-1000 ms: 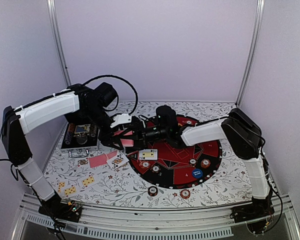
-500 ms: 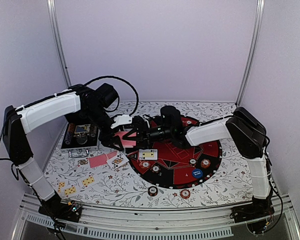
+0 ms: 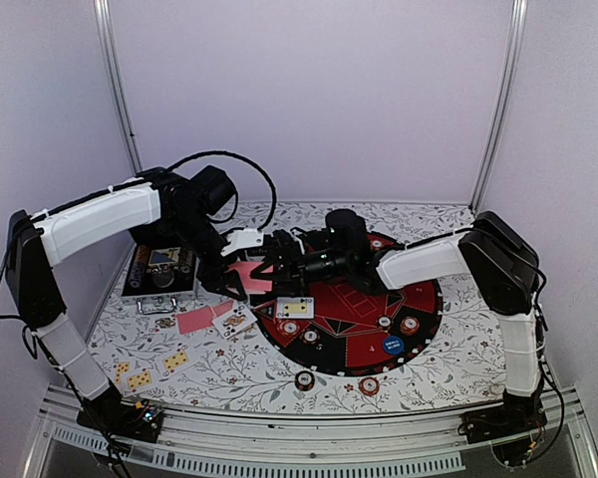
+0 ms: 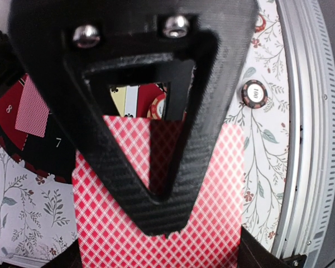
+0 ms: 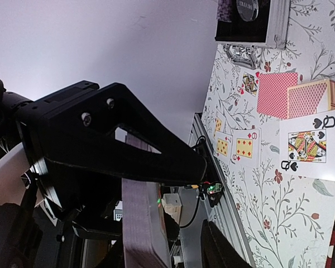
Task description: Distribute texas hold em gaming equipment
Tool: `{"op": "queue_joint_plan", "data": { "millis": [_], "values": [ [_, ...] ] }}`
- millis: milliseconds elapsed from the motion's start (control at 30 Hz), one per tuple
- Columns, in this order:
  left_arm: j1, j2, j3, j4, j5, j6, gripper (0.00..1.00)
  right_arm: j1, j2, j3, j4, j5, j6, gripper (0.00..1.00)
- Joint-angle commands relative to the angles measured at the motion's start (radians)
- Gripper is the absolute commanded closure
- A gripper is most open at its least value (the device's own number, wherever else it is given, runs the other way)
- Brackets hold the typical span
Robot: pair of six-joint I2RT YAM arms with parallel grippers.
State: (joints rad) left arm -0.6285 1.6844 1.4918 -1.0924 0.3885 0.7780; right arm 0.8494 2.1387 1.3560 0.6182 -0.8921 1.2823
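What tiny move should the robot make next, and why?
Probably the right gripper should pinch one card off the deck and carry it to the mat: the left gripper holds the deck, and the right one's jaws stand apart at its edge.

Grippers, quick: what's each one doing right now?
Left gripper: closed, holding the stack of red-backed playing cards.
Right gripper: open, fingers apart beside that stack, gripping nothing visible.

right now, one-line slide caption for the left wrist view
Left gripper clamped on a red-backed deck near the black-and-red mat, two poker chips on the floral table beyond.
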Motion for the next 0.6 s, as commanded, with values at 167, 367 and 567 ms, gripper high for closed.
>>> {"op": "queue_joint_plan", "data": {
  "millis": [167, 367, 567],
  "values": [
    [-0.004, -0.005, 0.026, -0.007, 0.018, 0.012, 0.56, -0.025, -0.053, -0.037, -0.082, 0.020, -0.035, 0.65],
    [-0.003, -0.004, 0.024, -0.008, 0.016, 0.012, 0.57, -0.029, -0.077, -0.060, -0.104, 0.025, -0.054, 0.69],
    [-0.002, -0.003, 0.024, -0.008, 0.020, 0.012, 0.58, -0.032, -0.102, -0.074, -0.130, 0.033, -0.073, 0.72]
  ]
}}
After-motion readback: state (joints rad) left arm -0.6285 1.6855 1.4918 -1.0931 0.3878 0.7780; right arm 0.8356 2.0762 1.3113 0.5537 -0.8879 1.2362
